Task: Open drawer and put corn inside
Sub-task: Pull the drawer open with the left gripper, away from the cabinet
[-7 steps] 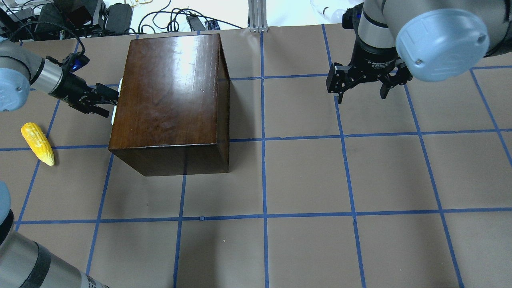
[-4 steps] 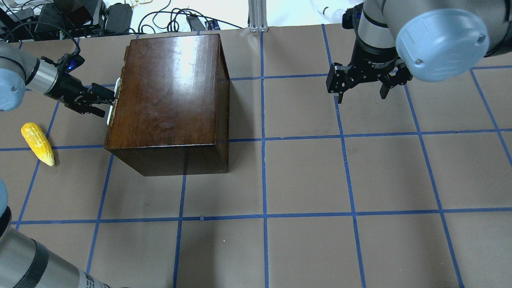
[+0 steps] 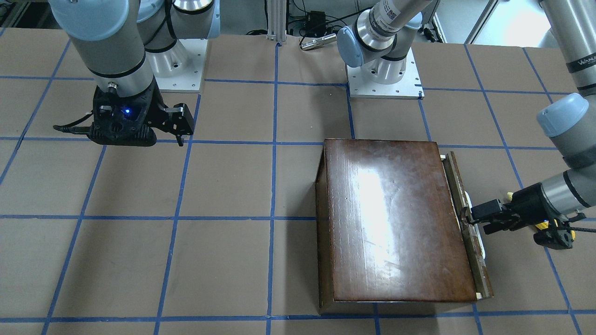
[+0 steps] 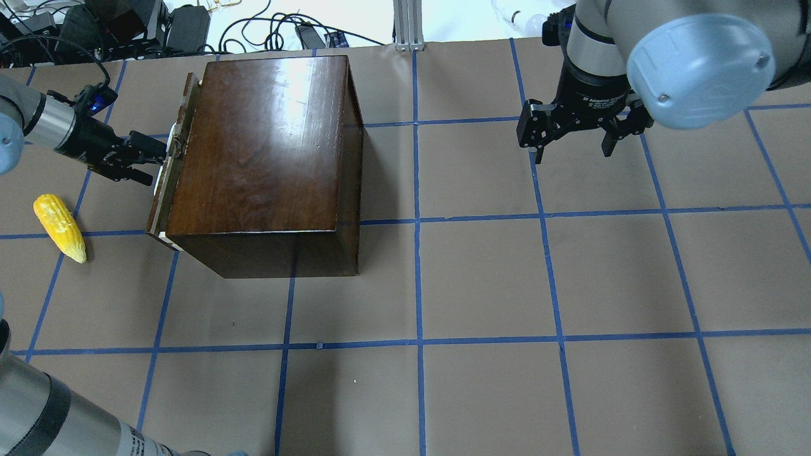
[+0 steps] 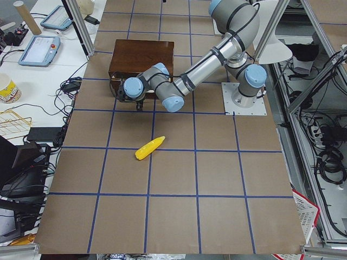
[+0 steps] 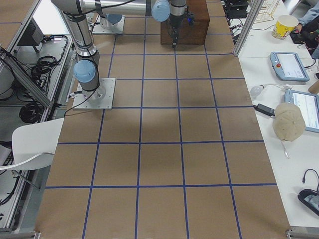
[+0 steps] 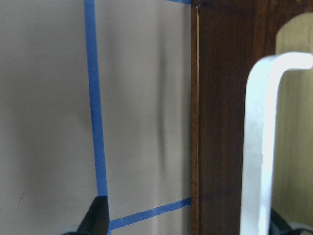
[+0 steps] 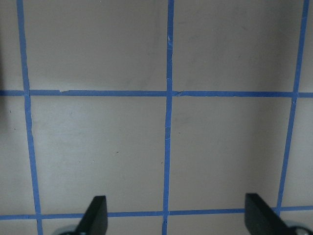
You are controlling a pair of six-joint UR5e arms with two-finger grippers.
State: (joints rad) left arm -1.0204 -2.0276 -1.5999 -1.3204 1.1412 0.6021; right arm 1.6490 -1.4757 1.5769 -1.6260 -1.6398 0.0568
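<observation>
The dark-brown box (image 4: 266, 139) stands at the table's far left. Its drawer (image 4: 166, 183) is pulled out a narrow strip, and its front panel also shows in the front-facing view (image 3: 458, 186). My left gripper (image 4: 149, 161) is at the drawer's white handle (image 7: 257, 147). In the left wrist view its fingers stand wide apart, with the handle between them, close to the right one. The yellow corn (image 4: 60, 228) lies on the table left of the box, a little in front of my left gripper. My right gripper (image 4: 572, 152) hangs open and empty above the table's far right.
Cables and electronics (image 4: 127, 25) lie past the table's far edge, behind the box. An aluminium post (image 4: 408, 25) stands at the far middle. The table is brown paper with a grid of blue tape (image 4: 418, 253).
My left gripper has moved left, away from the box, and the drawer has slid out with it by a narrow strip. The box has shifted slightly. The right arm and corn have not moved.
</observation>
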